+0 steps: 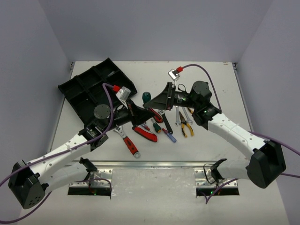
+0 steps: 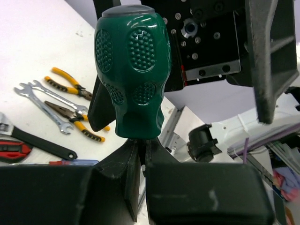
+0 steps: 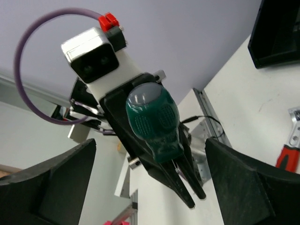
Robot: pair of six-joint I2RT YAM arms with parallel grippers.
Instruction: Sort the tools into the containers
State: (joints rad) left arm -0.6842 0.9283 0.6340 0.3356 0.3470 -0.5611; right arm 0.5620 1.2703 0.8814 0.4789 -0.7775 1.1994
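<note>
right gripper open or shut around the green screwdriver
Open: the right gripper's fingers stand wide apart either side of the green screwdriver. The left gripper pinches it below the handle.

**Green screwdriver** [image 2: 131,70]: glossy dark green handle with oval patches of raised dots; grey cap at the top.
**Left hand** [image 2: 142,149]: matt black.
**Pliers** [image 2: 65,77]: yellow handles with black trim, right of centre in the overhead view.
**Spanners** [image 2: 43,108]: plain silver.
**Adjustable wrench** [image 1: 132,146]: red handle, silver head, lower centre of the overhead view.
**Utility knife** [image 1: 146,134]: red with black.
**Small screwdriver** [image 1: 169,136]: blue handle.
**Tray** [image 1: 86,89]: black throughout, upper left.
**Tabletop** [image 1: 220,89]: off-white.
**Cable** [image 3: 20,61]: purple, ending in a red connector.
**Left arm** [image 1: 56,157]: white shell, black joints.
**Walls** [image 1: 154,28]: pale lilac.
</note>
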